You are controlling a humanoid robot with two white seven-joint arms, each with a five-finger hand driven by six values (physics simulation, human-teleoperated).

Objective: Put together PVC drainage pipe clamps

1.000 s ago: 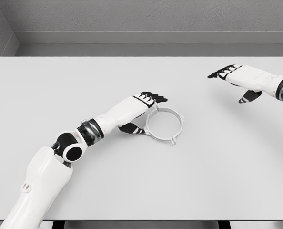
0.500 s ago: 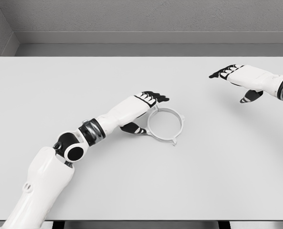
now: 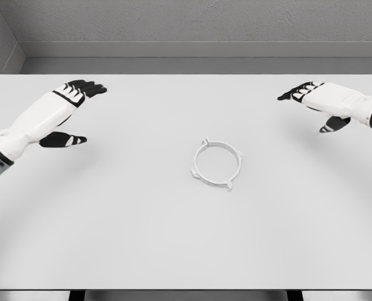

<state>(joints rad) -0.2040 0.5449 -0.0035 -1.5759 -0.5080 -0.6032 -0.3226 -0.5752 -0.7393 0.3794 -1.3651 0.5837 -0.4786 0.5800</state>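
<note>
**Clamp ring lies free, both hands held clear**

The white pipe clamp ring [image 3: 217,164] lies flat near the middle of the table [image 3: 173,244], a closed circle with small lugs sticking out around its rim. It sits well to the right of the left hand [image 3: 64,116] and slightly nearer the robot; from the right hand [image 3: 320,103] it is well off to the left and also nearer. Neither hand touches it.

The left hand hovers with its fingers [image 3: 86,88] stretched out and its thumb apart below them, holding nothing. The right hand matches it — fingers extended, thumb splayed, empty.

What could go wrong from here is mostly a matter of approach, as I judge it. The ring is thin and light and rests on a smooth surface, so a fingertip coming in low from the side would likely push it along rather than pick it up. A pinch across the thin band might also flex it or tip it on edge — the lugs offer firmer purchase. No second clamp part shows anywhere, so whether anything remains to be joined cannot be told.

The tabletop is plain, matte and pale. Behind its far edge runs a grey textured wall [image 3: 192,22].
</note>
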